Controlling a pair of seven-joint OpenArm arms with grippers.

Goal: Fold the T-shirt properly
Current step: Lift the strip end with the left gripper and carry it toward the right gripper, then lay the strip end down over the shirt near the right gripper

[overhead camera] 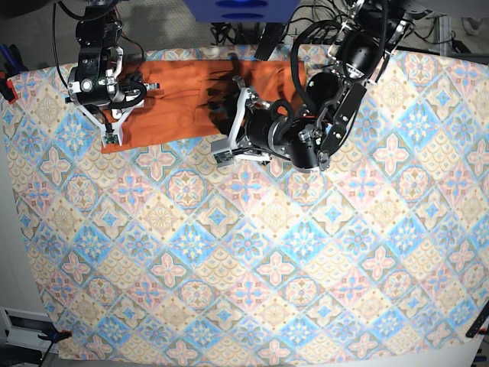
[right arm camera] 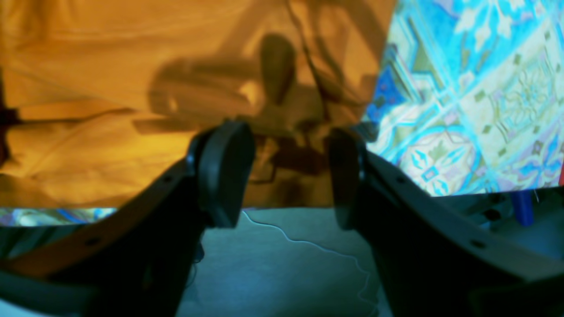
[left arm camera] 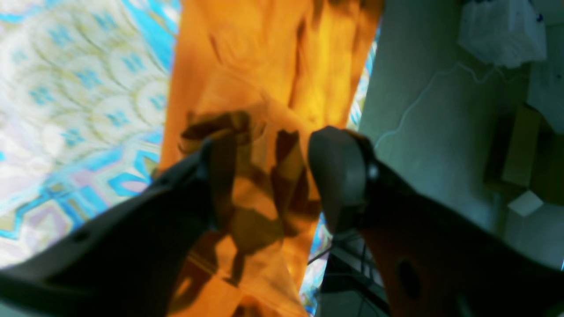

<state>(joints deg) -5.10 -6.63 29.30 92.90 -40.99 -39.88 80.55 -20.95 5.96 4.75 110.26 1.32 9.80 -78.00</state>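
You've got a plain orange T-shirt [overhead camera: 183,95], no print, at the worktop's far edge. Tablecloth [overhead camera: 252,267]: blue, beige and pink diamond tiles with floral medallions. Both arms black; left claw [left arm camera: 269,176] pads dark grey.

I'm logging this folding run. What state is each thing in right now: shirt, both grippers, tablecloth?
Plain orange soft-fabric T-shirt: folded into a long band, lying flat along the table's far edge.
Left gripper: open, jaws above the shirt's fabric, not pinching it.
Right gripper: open, over the shirt's edge, holding nothing.
Blue-and-beige patterned tablecloth: spread flat over the table.
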